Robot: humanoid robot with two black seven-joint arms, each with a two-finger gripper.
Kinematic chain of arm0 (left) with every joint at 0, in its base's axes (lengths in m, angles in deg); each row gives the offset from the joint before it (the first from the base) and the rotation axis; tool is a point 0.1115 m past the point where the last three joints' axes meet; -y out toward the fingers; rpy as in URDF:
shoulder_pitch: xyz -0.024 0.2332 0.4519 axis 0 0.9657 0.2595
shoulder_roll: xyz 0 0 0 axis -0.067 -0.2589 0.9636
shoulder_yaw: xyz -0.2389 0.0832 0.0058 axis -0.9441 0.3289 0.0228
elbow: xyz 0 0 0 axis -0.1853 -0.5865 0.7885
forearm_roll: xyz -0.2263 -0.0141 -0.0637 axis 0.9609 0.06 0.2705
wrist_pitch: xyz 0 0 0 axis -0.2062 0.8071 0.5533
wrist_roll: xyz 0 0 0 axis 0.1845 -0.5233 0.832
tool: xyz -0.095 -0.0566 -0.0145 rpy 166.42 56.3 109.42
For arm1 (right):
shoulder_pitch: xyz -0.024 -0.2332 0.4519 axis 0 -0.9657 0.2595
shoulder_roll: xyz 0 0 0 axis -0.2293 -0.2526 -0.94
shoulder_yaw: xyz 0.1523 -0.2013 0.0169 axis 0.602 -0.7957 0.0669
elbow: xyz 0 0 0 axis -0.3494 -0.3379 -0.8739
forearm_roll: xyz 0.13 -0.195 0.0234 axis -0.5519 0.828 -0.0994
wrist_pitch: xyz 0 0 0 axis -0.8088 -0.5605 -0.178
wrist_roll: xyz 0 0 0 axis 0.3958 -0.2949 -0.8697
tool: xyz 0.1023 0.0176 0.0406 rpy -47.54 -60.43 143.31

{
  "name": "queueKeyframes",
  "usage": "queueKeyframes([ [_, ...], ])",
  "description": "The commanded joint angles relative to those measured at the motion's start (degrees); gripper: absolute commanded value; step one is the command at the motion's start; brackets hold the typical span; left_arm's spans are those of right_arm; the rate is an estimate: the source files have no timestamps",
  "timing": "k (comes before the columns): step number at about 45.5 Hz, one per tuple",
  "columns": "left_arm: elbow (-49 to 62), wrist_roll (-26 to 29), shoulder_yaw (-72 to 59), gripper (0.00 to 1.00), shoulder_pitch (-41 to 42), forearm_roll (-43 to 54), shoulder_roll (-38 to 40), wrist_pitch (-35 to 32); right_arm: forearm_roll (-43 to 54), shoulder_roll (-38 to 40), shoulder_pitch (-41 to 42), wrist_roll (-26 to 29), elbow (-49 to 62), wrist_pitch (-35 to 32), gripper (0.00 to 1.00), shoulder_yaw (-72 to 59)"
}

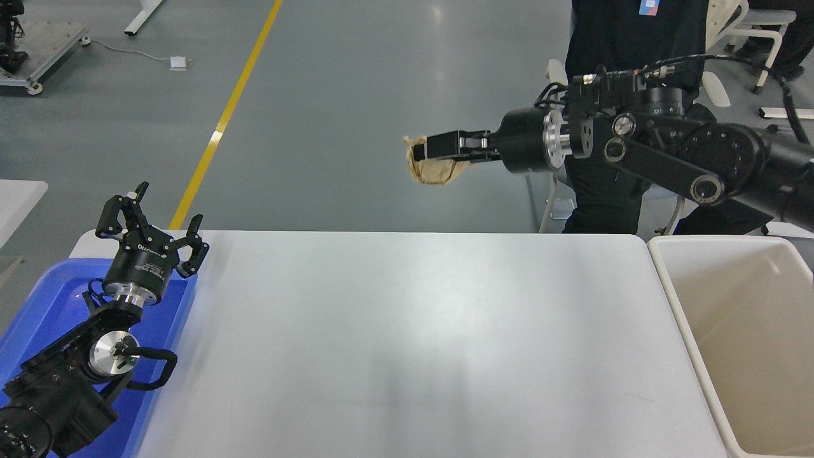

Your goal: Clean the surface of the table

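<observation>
One item of litter shows, and it is off the table already, so by my read the job is close to done. Landmark is the table surface.

Near: table surface fills the lower middle of the view. Matte white, smooth, rectangular, rounded far corners, soft glare patches. No debris on it that I can see.

Left of table: blue tray, glossy plastic, raised rim, edge touching or overlapping the table's left side; can't tell which. Left gripper parked over the tray's far end, black fingers spread, holding nothing.

Right of table: beige bin, rimmed, smooth plastic, rounded corners; the visible part of its inside looks bare.

Far, beyond and above the table's far edge, right of centre: right gripper pointing left, clamped on a tan wad. Crumpled, thin, looks like paper or a wrapper; exact material unclear. It hangs over the grey floor, well apart from the bin.

Behind the arm: person in dark clothes sitting at the table's far right.

Left to do, as I judge it: carry the wad right, over the bin, release it. Risk: a light wad could snag on a finger.
</observation>
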Motion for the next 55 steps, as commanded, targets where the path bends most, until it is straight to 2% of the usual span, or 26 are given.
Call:
queueKeyframes([
  [1, 0.0, 0.0, 0.0, 1.00, 0.0, 0.0, 0.0, 0.0, -9.6, 0.0, 0.1, 0.2, 22.4, -0.6, 0.00, 0.6],
  [12, 0.0, 0.0, 0.0, 1.00, 0.0, 0.0, 0.0, 0.0, -17.6, -0.8, -3.7, 2.4, 41.6, -0.6, 0.00, -7.0],
  [24, 0.0, 0.0, 0.0, 1.00, 0.0, 0.0, 0.0, 0.0, -19.1, 0.8, -9.7, 9.5, 52.8, 0.1, 0.00, -6.7],
  [28, 0.0, 0.0, 0.0, 1.00, 0.0, 0.0, 0.0, 0.0, -22.4, 2.6, -11.5, 11.7, 55.0, 0.1, 0.00, -6.4],
  [30, 0.0, 0.0, 0.0, 1.00, 0.0, 0.0, 0.0, 0.0, -24.6, 3.7, -12.5, 13.6, 56.0, 0.2, 0.00, -6.4],
  [31, 0.0, 0.0, 0.0, 1.00, 0.0, 0.0, 0.0, 0.0, -26.8, 5.9, -14.4, 16.7, 57.3, 0.7, 0.00, -6.4],
  [34, 0.0, 0.0, 0.0, 1.00, 0.0, 0.0, 0.0, 0.0, -28.8, 7.5, -16.5, 18.9, 57.5, 2.9, 0.00, -6.3],
  [41, 0.0, 0.0, 0.0, 1.00, 0.0, 0.0, 0.0, 0.0, -36.0, 10.0, -22.3, 18.9, 57.1, 11.1, 0.00, -5.1],
  [48, 0.0, 0.0, 0.0, 1.00, 0.0, 0.0, 0.0, 0.0, -43.3, 10.9, -28.5, 18.8, 56.9, 13.9, 0.00, -4.9],
  [55, 0.0, 0.0, 0.0, 1.00, 0.0, 0.0, 0.0, 0.0, -46.2, 10.1, -34.2, 18.2, 56.0, 17.7, 0.00, -4.6],
])
